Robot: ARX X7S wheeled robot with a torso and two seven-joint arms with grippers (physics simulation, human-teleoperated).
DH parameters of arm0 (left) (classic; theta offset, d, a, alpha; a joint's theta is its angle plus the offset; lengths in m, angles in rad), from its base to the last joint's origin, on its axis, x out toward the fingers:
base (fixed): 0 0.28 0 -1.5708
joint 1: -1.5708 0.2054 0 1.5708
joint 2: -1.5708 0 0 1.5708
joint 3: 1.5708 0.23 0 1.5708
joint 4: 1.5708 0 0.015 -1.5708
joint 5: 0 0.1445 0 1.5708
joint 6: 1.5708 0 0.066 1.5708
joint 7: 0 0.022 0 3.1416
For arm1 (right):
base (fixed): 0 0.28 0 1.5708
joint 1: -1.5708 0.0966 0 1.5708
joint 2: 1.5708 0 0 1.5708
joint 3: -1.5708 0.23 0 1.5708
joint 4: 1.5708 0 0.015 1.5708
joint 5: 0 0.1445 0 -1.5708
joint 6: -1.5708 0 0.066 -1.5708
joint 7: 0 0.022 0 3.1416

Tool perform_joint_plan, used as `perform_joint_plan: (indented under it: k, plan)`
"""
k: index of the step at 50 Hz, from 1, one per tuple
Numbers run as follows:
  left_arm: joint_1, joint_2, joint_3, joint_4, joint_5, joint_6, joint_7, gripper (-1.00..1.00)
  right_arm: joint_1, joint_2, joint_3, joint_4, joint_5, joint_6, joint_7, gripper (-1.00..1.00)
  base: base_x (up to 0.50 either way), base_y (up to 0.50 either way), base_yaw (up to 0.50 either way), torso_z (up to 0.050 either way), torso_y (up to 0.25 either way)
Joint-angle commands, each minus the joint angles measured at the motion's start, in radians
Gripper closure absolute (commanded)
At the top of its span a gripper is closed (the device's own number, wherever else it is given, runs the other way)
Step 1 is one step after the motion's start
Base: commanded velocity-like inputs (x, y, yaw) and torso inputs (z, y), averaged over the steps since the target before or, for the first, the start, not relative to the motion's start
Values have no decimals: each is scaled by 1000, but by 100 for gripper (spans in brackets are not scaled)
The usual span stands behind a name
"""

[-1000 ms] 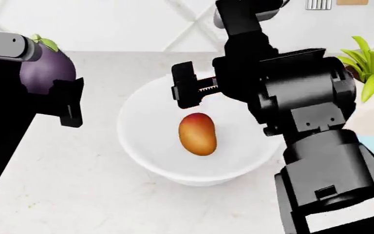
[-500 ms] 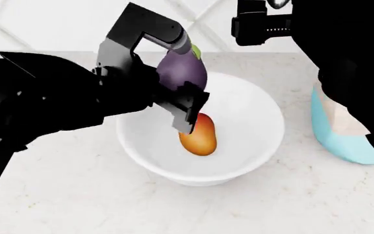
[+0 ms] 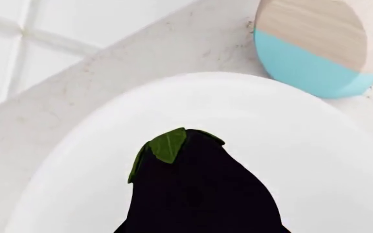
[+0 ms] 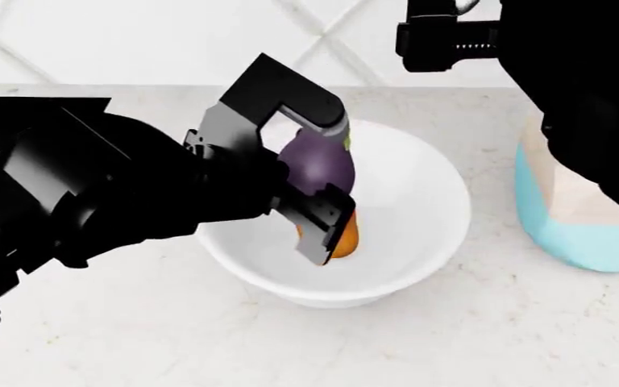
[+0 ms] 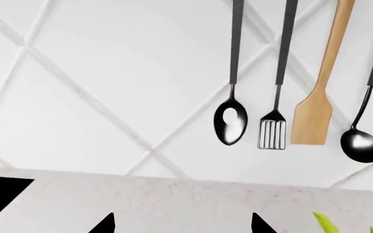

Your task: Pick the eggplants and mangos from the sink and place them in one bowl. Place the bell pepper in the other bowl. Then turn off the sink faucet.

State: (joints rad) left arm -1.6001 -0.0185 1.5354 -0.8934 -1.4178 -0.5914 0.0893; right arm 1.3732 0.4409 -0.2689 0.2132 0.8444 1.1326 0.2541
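Purple eggplant [image 4: 318, 165] is held in the left gripper [image 4: 326, 173], jaws closed on its body, directly above the white bowl [image 4: 428, 242]. A mango [image 4: 344, 235] lies inside the bowl, just beneath and partly hidden by the lower jaw. In the left wrist view the eggplant [image 3: 199, 194] fills the foreground, green cap forward, with the bowl wall [image 3: 303, 126] behind it and a blue-and-wood vessel [image 3: 316, 53] beyond the rim.

The right gripper [image 4: 444, 40] is raised near the back wall; its jaws are open. Its wrist camera shows hanging utensils [image 5: 274, 97] on the tiled wall.

Step in hand, as judged: release of the eggplant into the bowl. A good release would be made low, slightly clear of the mango so the fruit is not struck or bounced over the rim, jaws opened fully before the arm is lifted straight up. Pepper and faucet are not in view.
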Motion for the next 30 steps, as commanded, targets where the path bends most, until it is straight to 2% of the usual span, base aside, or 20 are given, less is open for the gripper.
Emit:
perform_joint_plan:
  k: [1, 18, 19, 30]
  plan:
    - [-3, 18, 25, -6, -13, 21, -2, 100, 3, -6, 17, 4, 13, 19, -1, -100, 0, 0, 0, 0, 0]
    - [-5, 18, 23, 7, -2, 13, -5, 100, 3, -17, 53, 24, 47, 43, 22, -100, 0, 0, 0, 0, 1]
    - [-6, 18, 24, 8, 1, 12, -7, -100, 3, -17, 55, 25, 50, 44, 23, -100, 0, 0, 0, 0, 0]
    - [-18, 18, 25, 20, -17, 13, -26, -100, 2, -21, 68, 32, 65, 47, 29, -100, 0, 0, 0, 0, 0]
